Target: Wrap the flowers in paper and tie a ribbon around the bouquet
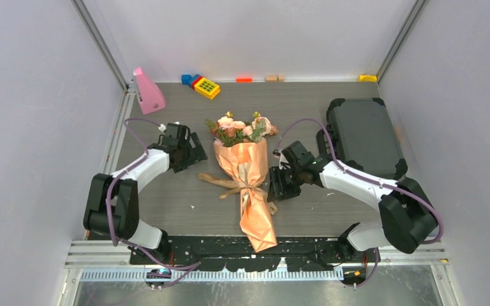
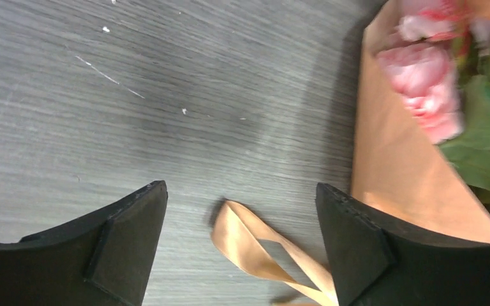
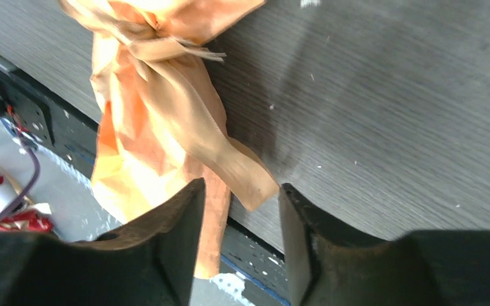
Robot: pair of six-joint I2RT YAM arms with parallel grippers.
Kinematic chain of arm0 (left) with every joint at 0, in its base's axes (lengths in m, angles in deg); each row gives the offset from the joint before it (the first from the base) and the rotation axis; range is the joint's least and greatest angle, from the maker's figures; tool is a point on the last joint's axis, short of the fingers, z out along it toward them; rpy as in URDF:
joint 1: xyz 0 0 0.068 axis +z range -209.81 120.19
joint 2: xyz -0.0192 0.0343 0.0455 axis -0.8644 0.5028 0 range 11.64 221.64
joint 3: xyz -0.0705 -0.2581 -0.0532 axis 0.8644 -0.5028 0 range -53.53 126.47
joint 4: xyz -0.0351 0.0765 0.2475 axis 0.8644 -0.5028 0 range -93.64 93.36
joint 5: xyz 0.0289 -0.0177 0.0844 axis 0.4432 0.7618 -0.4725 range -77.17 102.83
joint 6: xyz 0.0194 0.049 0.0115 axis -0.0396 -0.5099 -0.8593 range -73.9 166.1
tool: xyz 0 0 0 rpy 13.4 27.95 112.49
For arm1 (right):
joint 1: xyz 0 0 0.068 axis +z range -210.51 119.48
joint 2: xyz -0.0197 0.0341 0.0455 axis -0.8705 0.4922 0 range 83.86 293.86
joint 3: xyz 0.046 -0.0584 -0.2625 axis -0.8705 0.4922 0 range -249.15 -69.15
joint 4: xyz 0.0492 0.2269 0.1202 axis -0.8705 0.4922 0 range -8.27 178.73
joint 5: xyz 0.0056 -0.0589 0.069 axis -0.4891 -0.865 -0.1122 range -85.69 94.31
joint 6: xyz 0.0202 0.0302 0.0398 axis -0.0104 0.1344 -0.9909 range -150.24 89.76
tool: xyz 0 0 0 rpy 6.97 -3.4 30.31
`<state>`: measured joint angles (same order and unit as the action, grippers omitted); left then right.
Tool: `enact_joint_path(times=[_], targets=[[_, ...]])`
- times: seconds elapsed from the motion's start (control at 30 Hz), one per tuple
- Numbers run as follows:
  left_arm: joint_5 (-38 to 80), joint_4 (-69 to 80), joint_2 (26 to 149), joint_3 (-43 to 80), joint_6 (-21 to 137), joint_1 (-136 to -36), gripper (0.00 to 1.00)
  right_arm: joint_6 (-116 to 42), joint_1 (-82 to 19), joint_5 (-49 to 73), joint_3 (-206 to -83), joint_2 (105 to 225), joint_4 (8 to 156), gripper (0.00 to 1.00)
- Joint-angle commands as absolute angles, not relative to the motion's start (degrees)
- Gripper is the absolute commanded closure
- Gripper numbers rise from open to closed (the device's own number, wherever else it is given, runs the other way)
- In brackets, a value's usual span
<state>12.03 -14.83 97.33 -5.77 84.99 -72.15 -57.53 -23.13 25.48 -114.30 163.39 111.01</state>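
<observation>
The bouquet (image 1: 250,185) lies along the middle of the table, flowers (image 1: 242,127) at the far end, the peach-orange paper (image 1: 258,223) tapering toward the near edge. The tan ribbon (image 1: 233,185) is knotted round its waist. My left gripper (image 1: 198,150) stands open left of the flowers. In the left wrist view a ribbon loop (image 2: 255,245) lies on the table between its spread fingers (image 2: 240,187), touching neither, with paper (image 2: 389,159) and pink roses (image 2: 427,83) to the right. My right gripper (image 1: 274,186) is open beside the knot, and a loose ribbon end (image 3: 230,153) lies just beyond its fingertips (image 3: 242,185).
A black case (image 1: 363,137) lies at the back right. A pink object (image 1: 148,92) and coloured toy blocks (image 1: 204,85) sit along the back wall. The table's near edge with its black rail (image 3: 281,255) lies a little nearer than my right gripper.
</observation>
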Motion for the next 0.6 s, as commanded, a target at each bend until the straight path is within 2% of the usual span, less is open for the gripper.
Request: enact_joint_path(times=[0.0, 0.03, 0.1, 0.2, 0.27, 0.37, 0.43, 0.57], targets=[[14.47, -16.23, 89.85, -3.70, 83.76, -72.04, 0.06, -57.95, -23.38, 20.28, -117.39, 157.94, 107.26, 0.41], [15.86, -16.12, 88.98, -3.70, 83.48, -72.26, 0.01, -58.84, -23.34, 19.70, -117.13, 157.27, 105.96, 0.37], [21.07, -15.05, 87.51, -3.82, 82.63, -73.34, 0.02, -61.31, -23.34, 18.14, -116.17, 156.58, 100.40, 0.30], [24.27, -12.10, 86.92, -4.09, 82.05, -77.37, 0.02, -66.26, -23.43, 16.69, -115.59, 157.87, 93.28, 0.28], [24.61, -10.54, 88.22, -3.43, 81.20, -81.41, 0.02, -69.12, -23.45, 16.55, -115.91, 159.84, 89.65, 0.33], [24.63, -10.42, 91.78, -0.87, 80.68, -85.69, 0.02, -71.50, -23.44, 17.48, -116.93, 162.91, 87.45, 0.48], [24.83, -10.37, 94.30, 0.36, 80.66, -86.72, 0.08, -71.64, -23.38, 18.36, -117.46, 164.36, 88.11, 0.55], [25.01, -10.25, 98.04, 1.79, 80.63, -87.86, 0.23, -71.74, -23.34, 18.97, -116.39, 165.54, 89.01, 0.57]])
